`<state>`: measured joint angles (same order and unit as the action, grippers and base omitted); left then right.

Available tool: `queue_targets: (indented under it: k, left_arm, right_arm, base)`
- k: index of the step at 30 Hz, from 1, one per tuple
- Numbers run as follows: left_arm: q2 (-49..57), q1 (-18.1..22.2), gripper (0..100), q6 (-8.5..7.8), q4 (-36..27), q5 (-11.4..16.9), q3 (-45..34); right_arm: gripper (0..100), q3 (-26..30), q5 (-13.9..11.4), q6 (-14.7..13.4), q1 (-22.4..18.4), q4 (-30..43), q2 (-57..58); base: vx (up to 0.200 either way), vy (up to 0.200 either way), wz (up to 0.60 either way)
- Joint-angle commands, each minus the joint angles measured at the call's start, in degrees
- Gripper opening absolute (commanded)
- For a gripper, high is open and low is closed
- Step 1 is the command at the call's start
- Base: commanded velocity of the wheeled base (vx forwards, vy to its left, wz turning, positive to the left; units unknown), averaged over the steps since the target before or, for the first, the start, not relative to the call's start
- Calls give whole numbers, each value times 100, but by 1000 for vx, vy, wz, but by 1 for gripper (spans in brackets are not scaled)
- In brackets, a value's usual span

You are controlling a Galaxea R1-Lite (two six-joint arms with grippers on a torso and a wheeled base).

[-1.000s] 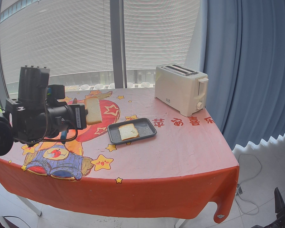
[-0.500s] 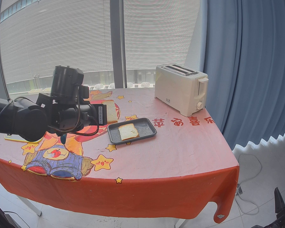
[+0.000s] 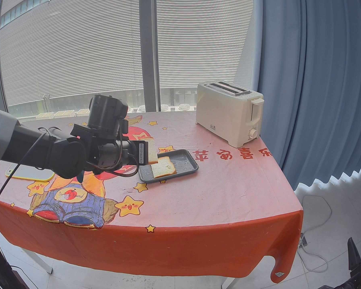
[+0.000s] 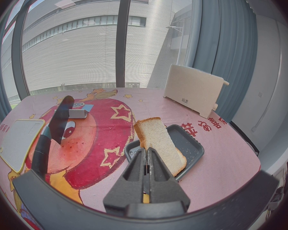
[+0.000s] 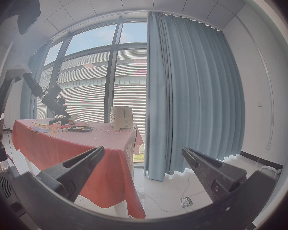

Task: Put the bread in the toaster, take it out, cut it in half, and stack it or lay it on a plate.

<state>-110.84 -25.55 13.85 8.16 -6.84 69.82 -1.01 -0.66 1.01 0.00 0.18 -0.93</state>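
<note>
At nine o'clock on the red tablecloth [image 3: 228, 193] the pale cutting board [image 3: 28, 173] lies flat by the edge; just inward of it is the knife [image 4: 56, 125], dark blade and teal handle, partly behind my forearm in the head view; my left arm comes in from nine o'clock, stretched nearly level above the cloth, wrist straight, pointing toward three o'clock; my left claw [image 4: 147, 150] is clenched on a bread slice [image 4: 154, 136], both fingers pressed together on its lower edge; the slice stands on edge, leaning, crust uppermost, at the nine o'clock end of the grey plate [image 3: 187, 162]; whether it touches the plate I cannot tell; a second slice [image 3: 163, 167] lies flat in the plate near its centre, just beside the held one and partly hidden behind it in my left wrist view; the plate sits mid-table; the toaster [image 3: 228, 111] stands upright at about one o'clock from the plate, well apart from it, near the far three o'clock corner, its lever up; my right claw [image 5: 143, 158] hangs off the table on the four o'clock side, a little higher than the tabletop and well apart from everything; it is released, fingers spread wide, gripping nothing; the blue curtain [image 5: 195, 93] hangs beside it.
</note>
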Motion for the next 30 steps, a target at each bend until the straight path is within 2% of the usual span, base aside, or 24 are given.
queue_targets:
  k: [1, 11, 19, 30]
  left_arm:
    - [-219, -90, 0, 4, 11, -2, 32]
    - [-272, -222, 0, 13, 2, 16, 85]
    - [-483, -196, 0, 92, -16, 60, 146]
    - [-500, -169, 0, 101, -25, 51, 173]
  right_arm:
    - [100, 92, -4, 4, 0, -1, 84]
    - [100, 92, -4, 4, 0, -1, 84]
    - [100, 92, -4, 4, 0, -1, 84]
    - [100, 92, -4, 4, 0, -1, 84]
  base:
    - [0, 0, 0]
    - [0, 0, 0]
    - [0, 0, 0]
    - [0, 0, 0]
